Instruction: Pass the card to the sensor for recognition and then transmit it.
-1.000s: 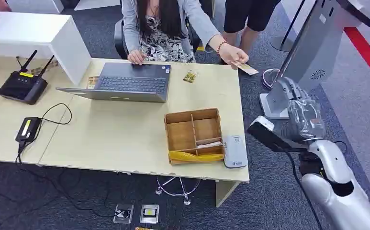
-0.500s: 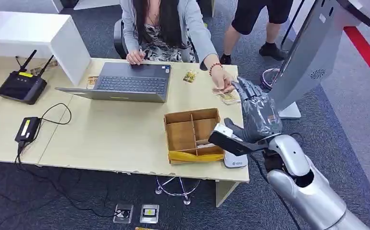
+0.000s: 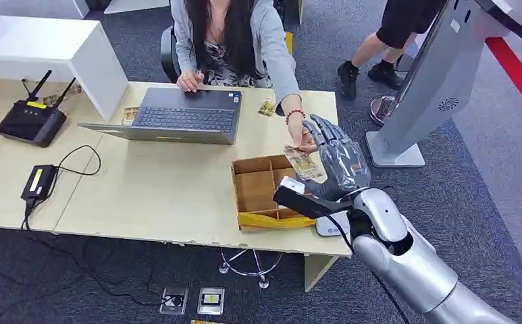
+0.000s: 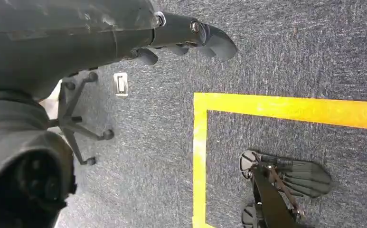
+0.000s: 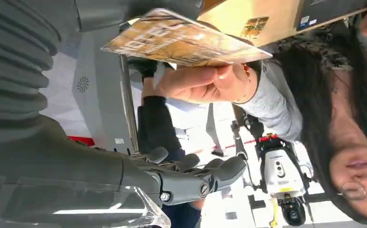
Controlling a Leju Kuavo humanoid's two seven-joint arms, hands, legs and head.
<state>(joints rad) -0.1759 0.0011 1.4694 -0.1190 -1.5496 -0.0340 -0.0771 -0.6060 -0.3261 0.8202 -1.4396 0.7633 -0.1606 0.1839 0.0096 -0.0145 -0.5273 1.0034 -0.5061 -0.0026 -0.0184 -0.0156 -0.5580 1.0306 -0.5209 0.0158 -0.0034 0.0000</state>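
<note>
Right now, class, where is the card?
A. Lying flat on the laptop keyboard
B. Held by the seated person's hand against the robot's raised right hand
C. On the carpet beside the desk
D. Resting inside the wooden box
B: the head view shows the card above the wooden box, pinched by the person's hand right at the robot's right hand; the right wrist view shows the person's fingers on it.

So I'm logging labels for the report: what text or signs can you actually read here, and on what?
None can be read for certain.
Card print: blurred.
Card reader blue logo: too small.
Router yellow label: too small.
Power adapter yellow label: too small.
Kiosk: a round grille, no words.
</note>
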